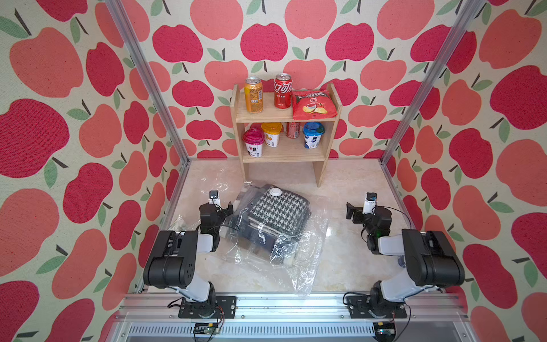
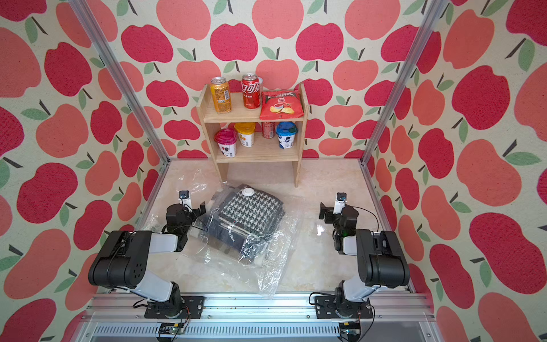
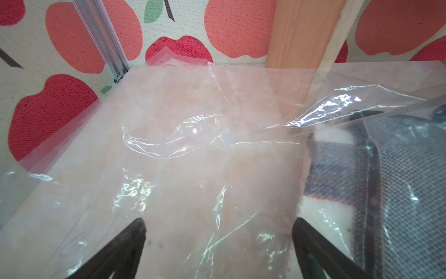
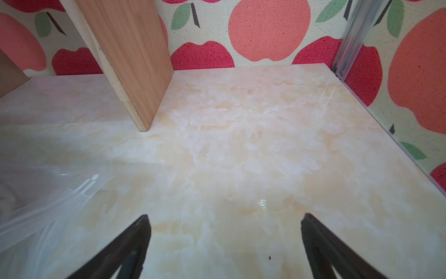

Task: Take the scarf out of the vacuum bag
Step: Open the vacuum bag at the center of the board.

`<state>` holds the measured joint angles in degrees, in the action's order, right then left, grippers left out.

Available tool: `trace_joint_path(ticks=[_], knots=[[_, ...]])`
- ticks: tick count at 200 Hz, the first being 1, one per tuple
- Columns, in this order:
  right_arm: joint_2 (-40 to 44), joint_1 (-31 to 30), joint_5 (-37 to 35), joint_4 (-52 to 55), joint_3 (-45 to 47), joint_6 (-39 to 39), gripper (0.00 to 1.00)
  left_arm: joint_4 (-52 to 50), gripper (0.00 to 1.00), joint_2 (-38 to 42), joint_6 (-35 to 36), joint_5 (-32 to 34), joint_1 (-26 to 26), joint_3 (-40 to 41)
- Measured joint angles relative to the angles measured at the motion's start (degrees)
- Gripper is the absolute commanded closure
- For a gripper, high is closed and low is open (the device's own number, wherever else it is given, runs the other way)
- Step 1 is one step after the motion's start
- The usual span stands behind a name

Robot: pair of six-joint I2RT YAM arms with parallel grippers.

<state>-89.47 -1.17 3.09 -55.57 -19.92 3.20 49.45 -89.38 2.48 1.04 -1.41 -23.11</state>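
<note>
The vacuum bag point(image 1: 310, 266) point(image 2: 275, 266) is a large clear plastic bag lying crumpled on the middle of the table, with its round white valve cap point(image 1: 274, 191) facing up. Inside it lies the folded scarf point(image 1: 278, 211) point(image 2: 250, 211), black-and-white houndstooth over dark grey layers. My left gripper point(image 1: 217, 208) stands open at the bag's left edge. In the left wrist view the left gripper point(image 3: 218, 224) is over clear film point(image 3: 193, 135), with the scarf point(image 3: 386, 181) beside one finger. My right gripper point(image 1: 368, 211) point(image 4: 225, 219) is open over bare table, to the right of the bag point(image 4: 48, 200).
A wooden shelf point(image 1: 285, 117) stands at the back with cans, a crisp bag and cups on it; its legs reach the table just behind the bag. Some crinkled clear plastic point(image 1: 180, 222) lies by the left arm. Aluminium posts and patterned walls close in the marble tabletop point(image 1: 355, 260).
</note>
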Motion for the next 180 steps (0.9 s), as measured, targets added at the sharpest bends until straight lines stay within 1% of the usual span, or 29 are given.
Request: trace_joint_path(ticks=[180], knots=[[0.0, 0.83, 0.66, 0.02, 0.0, 0.2, 0.0, -0.02, 0.03, 0.0, 0.0, -0.02, 0.0, 0.0]])
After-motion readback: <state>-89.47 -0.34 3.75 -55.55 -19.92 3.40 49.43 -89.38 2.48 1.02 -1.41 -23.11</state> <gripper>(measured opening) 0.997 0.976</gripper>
